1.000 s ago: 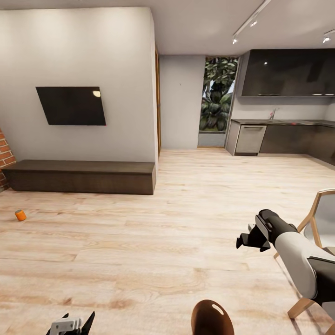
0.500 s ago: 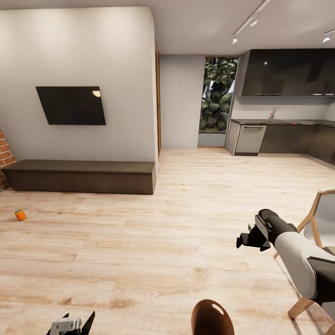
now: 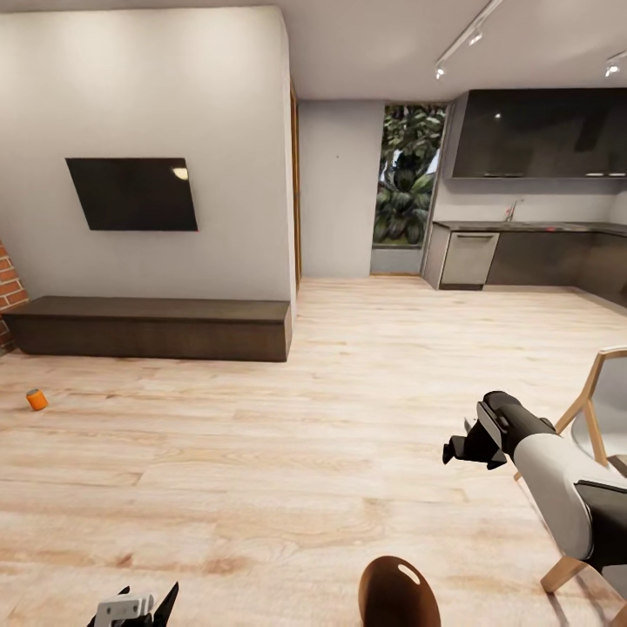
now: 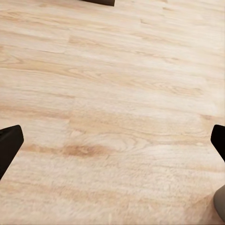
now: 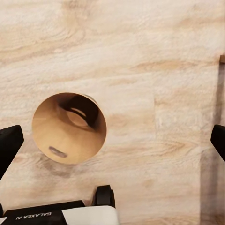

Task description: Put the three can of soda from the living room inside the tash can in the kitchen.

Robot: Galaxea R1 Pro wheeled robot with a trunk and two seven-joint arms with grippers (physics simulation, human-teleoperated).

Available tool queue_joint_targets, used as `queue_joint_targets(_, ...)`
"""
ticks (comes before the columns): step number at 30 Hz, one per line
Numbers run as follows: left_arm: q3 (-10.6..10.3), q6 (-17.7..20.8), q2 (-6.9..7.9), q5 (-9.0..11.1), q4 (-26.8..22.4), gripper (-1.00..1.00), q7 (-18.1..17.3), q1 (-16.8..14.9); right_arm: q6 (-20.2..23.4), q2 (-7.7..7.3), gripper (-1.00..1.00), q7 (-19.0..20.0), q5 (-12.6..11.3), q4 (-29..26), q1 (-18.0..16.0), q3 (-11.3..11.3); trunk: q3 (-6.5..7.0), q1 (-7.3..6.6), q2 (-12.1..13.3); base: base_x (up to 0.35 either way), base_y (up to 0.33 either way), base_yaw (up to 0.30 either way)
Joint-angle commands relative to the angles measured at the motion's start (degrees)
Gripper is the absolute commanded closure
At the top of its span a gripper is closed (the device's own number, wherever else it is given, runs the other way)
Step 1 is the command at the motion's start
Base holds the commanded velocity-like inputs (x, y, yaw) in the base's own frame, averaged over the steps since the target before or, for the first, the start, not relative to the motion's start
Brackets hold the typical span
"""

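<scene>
One open-plan space takes up the head view: the living room with its light plank floor (image 3: pixel 287 409) in front, the kitchen (image 3: pixel 540 252) with dark cabinet fronts and a tap at the far right. A white wall (image 3: pixel 148 104) carries a dark screen (image 3: pixel 132 193), with a long low dark bench (image 3: pixel 152 328) beneath it and a sliver of red brick (image 3: pixel 9 292) at the far left edge. A wood-framed chair (image 3: pixel 601 418) stands close on the robot's right.

Trash can (image 5: pixel 69 127): seen from the right wrist camera straight down its mouth, brown inside, standing on the planks; its rounded brown shape also shows low in the head view (image 3: pixel 397 594). It stands here, well apart from the kitchen.

Right gripper (image 3: pixel 475 444): raised over the floor, fingers spread wide at the edges of its wrist view, nothing between them. Left gripper (image 3: pixel 135 605): low at the frame edge, fingers likewise wide apart over bare floor, empty.

Soda can (image 3: pixel 37 400): one orange cylinder with a grey top, upright on the floor near the brick, in front of the bench's left end, well away from both grippers.

Handling judgement: likely light, thin-walled, smooth-sided, so prone to slip or tip. Best taken around mid-body, fingers on opposite sides, with modest squeeze.
</scene>
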Motion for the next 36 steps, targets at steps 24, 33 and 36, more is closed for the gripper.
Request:
queue_joint_targets(24, -0.2, 0.2, 0.06, -0.1, 0.1, -1.00, 0.0, 0.0, 0.2, -0.10, -1.00, -1.7, 0.2, 0.1, 0.0, 0.2, -4.31, 5.28, -9.6, 0.000, 0.000, 0.000)
queue_joint_targets(33, -0.2, 0.2, 0.09, -0.1, 0.4, -1.00, 0.0, 0.0, 0.2, 0.01, -1.00, -2.3, 0.2, 0.1, 0.0, 0.3, -5.93, 7.25, -13.3, 0.000, 0.000, 0.000)
queue_joint_targets(36, -0.2, 0.1, 0.09, -0.1, 0.6, -1.00, 0.0, 0.0, 0.1, 0.11, -1.00, -2.4, 0.2, 0.4, 0.0, 0.4, -6.47, 7.91, -14.5, 0.000, 0.000, 0.000)
